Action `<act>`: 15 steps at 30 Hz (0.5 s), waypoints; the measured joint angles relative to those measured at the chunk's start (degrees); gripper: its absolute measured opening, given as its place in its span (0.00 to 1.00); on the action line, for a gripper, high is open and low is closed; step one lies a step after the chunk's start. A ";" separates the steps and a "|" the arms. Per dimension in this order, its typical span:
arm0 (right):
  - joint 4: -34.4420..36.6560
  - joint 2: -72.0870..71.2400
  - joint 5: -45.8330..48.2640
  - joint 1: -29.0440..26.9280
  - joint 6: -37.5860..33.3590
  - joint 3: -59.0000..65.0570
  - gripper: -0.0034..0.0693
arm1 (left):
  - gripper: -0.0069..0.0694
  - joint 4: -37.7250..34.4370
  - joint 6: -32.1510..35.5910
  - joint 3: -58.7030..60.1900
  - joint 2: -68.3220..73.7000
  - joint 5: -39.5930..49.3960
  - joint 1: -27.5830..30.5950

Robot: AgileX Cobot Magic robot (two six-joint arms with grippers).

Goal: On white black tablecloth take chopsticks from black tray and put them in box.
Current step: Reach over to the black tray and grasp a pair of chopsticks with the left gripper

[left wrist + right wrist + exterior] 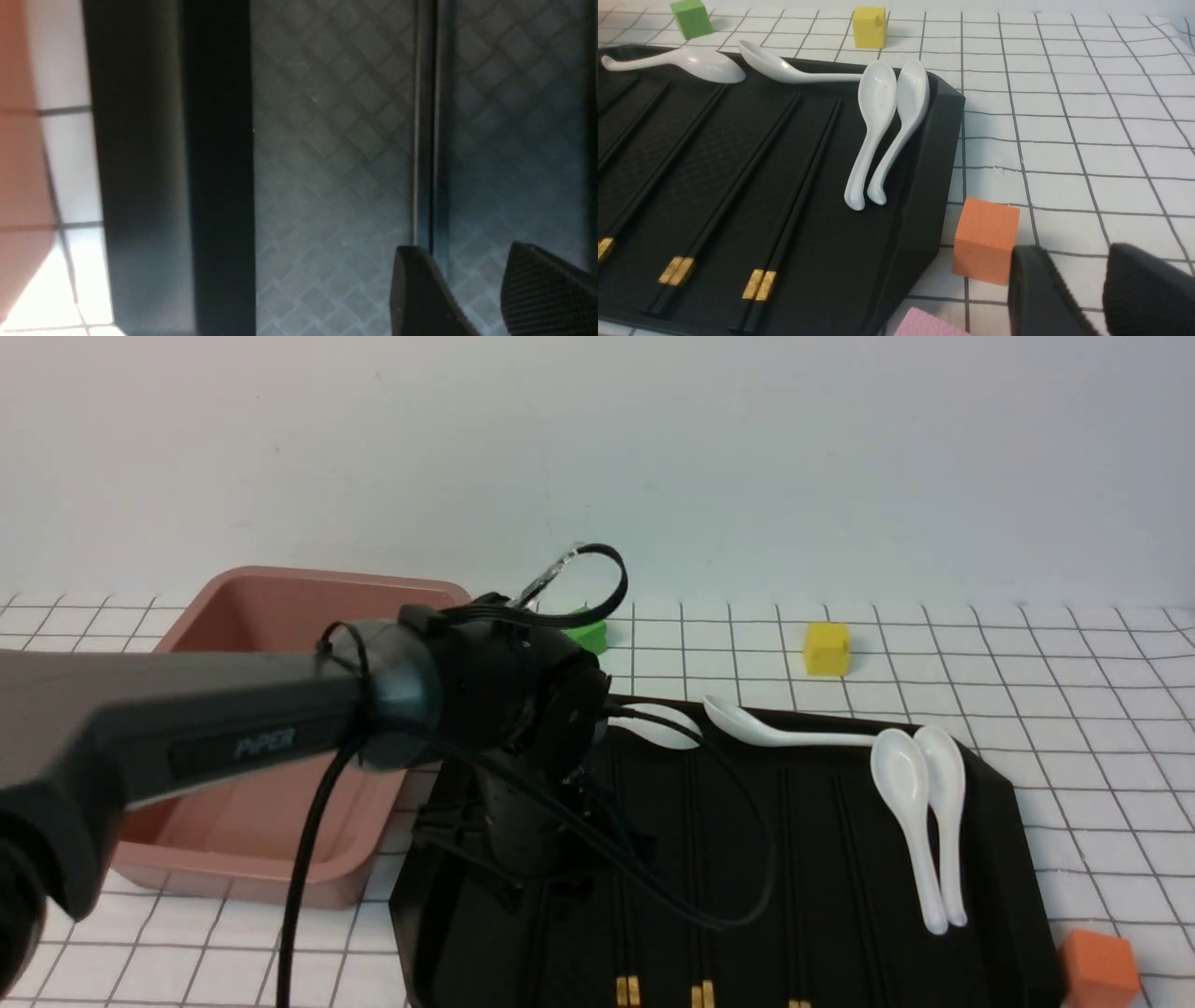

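Observation:
The black tray (1004, 859) lies on the white black-lined tablecloth (1074, 709), with several pairs of black chopsticks (759, 284) side by side on it, gold ends nearest me. The pinkish box (271, 616) stands to the tray's left. My left arm (504, 700) reaches down over the tray's left part and hides its own fingers in the front view. In the left wrist view my left gripper (465, 249) stands open just above the patterned tray floor (327, 140). One chopstick pair (425, 140) runs under its left fingertip. My right gripper (1069, 261) stands open over the cloth beside an orange cube (985, 238).
Several white spoons (910, 803) lie on the tray's far and right side. A yellow cube (827, 648) and a green cube (588, 635) sit on the cloth behind the tray, and a pink block (924, 324) by its near right corner. A wall closes the back.

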 joint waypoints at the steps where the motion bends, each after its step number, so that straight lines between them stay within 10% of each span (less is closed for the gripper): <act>1: 0.00 0.00 0.00 0.00 0.00 0.00 0.38 | 0.44 0.00 -0.13 0.00 0.58 -0.06 0.00; 8: 0.00 0.00 0.00 0.00 0.00 0.00 0.38 | 0.42 -0.23 -1.69 -0.80 3.37 -0.25 0.00; 15: 0.00 0.00 0.00 0.00 0.00 0.00 0.38 | 0.19 -1.54 -2.72 -1.21 3.40 0.23 0.00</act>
